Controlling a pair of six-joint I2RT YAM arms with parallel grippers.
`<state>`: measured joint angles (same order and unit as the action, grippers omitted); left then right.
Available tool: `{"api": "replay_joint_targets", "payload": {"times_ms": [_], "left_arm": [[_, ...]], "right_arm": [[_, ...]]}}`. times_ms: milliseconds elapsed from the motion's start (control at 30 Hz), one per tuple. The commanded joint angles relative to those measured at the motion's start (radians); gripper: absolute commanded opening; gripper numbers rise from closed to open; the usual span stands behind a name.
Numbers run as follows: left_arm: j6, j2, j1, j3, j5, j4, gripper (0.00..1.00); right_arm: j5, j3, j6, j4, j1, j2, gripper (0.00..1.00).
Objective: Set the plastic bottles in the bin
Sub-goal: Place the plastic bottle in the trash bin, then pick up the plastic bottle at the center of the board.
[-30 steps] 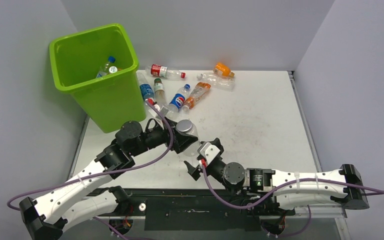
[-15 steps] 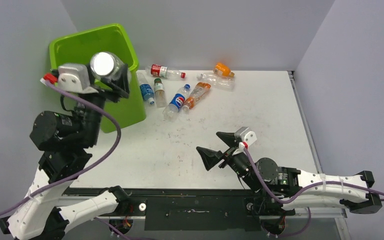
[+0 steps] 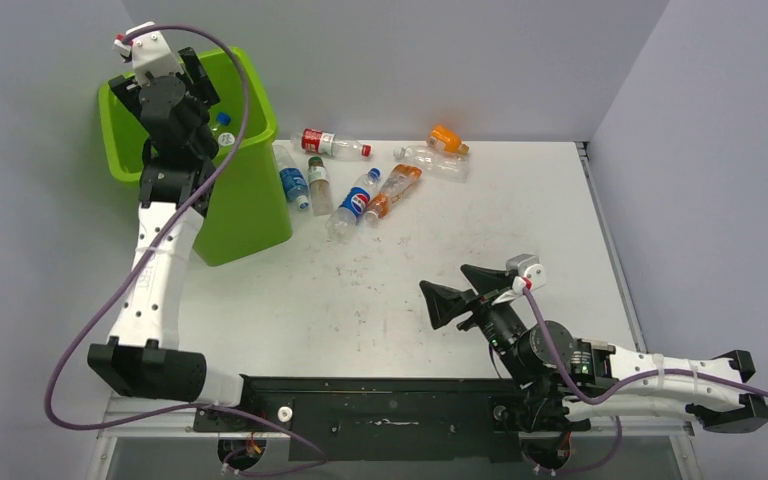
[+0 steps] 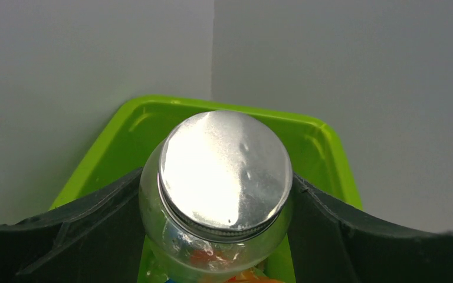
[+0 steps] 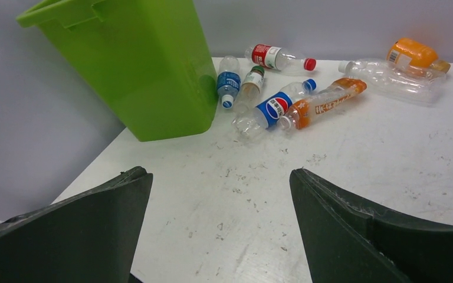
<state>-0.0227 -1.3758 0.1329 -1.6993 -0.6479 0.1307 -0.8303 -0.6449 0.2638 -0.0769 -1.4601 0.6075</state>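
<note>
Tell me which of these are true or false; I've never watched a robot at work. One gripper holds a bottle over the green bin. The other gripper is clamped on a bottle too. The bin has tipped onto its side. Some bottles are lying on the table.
1. The left gripper holds a clear bottle with a silvery cap over the bin. True.
2. The right gripper is clamped on a bottle. False: its jaws stand wide open and empty above the table.
3. The bin has tipped onto its side. False: it stands upright, opening upward.
4. Several bottles lie on the table beside the bin. True.
</note>
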Motion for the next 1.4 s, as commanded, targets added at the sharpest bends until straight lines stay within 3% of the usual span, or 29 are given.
{"api": "replay_joint_targets", "payload": {"times_ms": [0,33,67,200,233,400,667,767,900,1100,1200,1367], "left_arm": [[-0.136,-0.04,-0.07,-0.048,0.059,-0.085,0.0],[-0.126,-0.056,-0.071,-0.055,0.061,-0.09,0.02],[-0.108,-0.072,-0.072,-0.06,0.067,-0.086,0.11],[-0.099,-0.081,-0.069,-0.047,0.057,-0.045,0.9],[-0.108,-0.067,-0.065,-0.034,0.059,-0.055,0.98],[-0.045,-0.001,0.041,-0.038,0.039,-0.098,0.96],[0.163,0.108,0.418,0.014,0.012,-0.09,0.96],[0.125,0.134,0.513,0.039,0.109,0.052,0.96],[0.053,0.165,0.586,0.104,0.235,0.24,0.96],[-0.049,0.317,0.589,0.398,0.402,0.243,0.96],[-0.074,0.397,0.588,0.535,0.449,0.197,0.96],[-0.062,0.489,0.586,0.676,0.532,0.171,0.96]], "right_arm": [[0.007,0.013,0.065,0.032,0.004,0.005,0.9],[0.009,0.019,0.067,0.034,0.005,0.003,0.9],[0.01,0.023,0.068,0.037,0.004,0.0,0.9],[-0.034,0.028,0.054,0.071,0.005,-0.024,0.9],[-0.046,0.033,0.046,0.07,0.006,-0.034,0.9],[-0.059,0.033,0.011,0.049,0.009,-0.036,0.9],[-0.08,-0.035,0.067,0.104,0.048,0.094,0.9],[-0.003,-0.056,0.125,0.129,0.17,0.123,0.9],[0.297,-0.088,0.238,0.159,0.477,0.187,0.9],[0.804,-0.043,0.473,0.02,0.956,0.379,0.9],[0.913,0.0,0.596,-0.158,1.057,0.497,0.9],[0.919,-0.072,0.675,-0.318,1.028,0.784,0.9]]}}
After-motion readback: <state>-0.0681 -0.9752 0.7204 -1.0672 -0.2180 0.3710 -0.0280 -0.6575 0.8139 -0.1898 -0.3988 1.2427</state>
